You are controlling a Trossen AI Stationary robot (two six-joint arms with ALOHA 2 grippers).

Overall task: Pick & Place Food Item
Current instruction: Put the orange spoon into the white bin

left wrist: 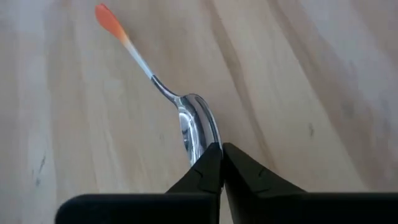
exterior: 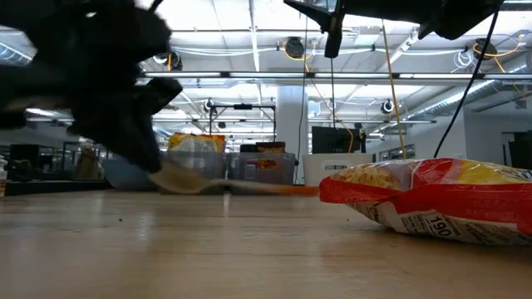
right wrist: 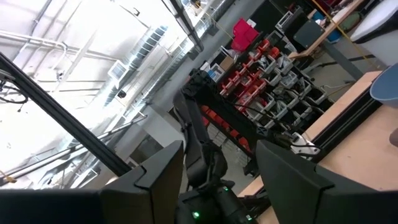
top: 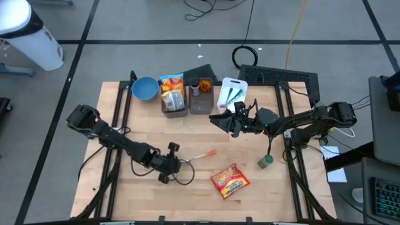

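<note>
Noodle packet (top: pixel 230 182), red and yellow, lies flat on the wooden table (top: pixel 125 200) near its front edge, toward the right of centre, with neither gripper touching it; in the low view it (exterior: pixel 432 198) fills the right foreground. Well to its left the left gripper (top: pixel 181 164) sits low at the table, its fingertips (left wrist: pixel 211 163) pinched together on the bowl of a metal spoon (left wrist: pixel 194 127) whose orange-tipped handle points away across the wood. The spoon (top: pixel 199 155) lies between that gripper and the table's middle. The right gripper (top: pixel 220 120) hangs raised above the table's back half, just in front of the bins, and its fingers (right wrist: pixel 161 171) stand apart with nothing between them. Along the back edge stand a blue bowl (top: pixel 144 88), two clear bins (top: pixel 174 100) holding packaged food, and a white basket (top: pixel 232 92). A small green object (top: pixel 266 162) rests right of the packet.
</note>
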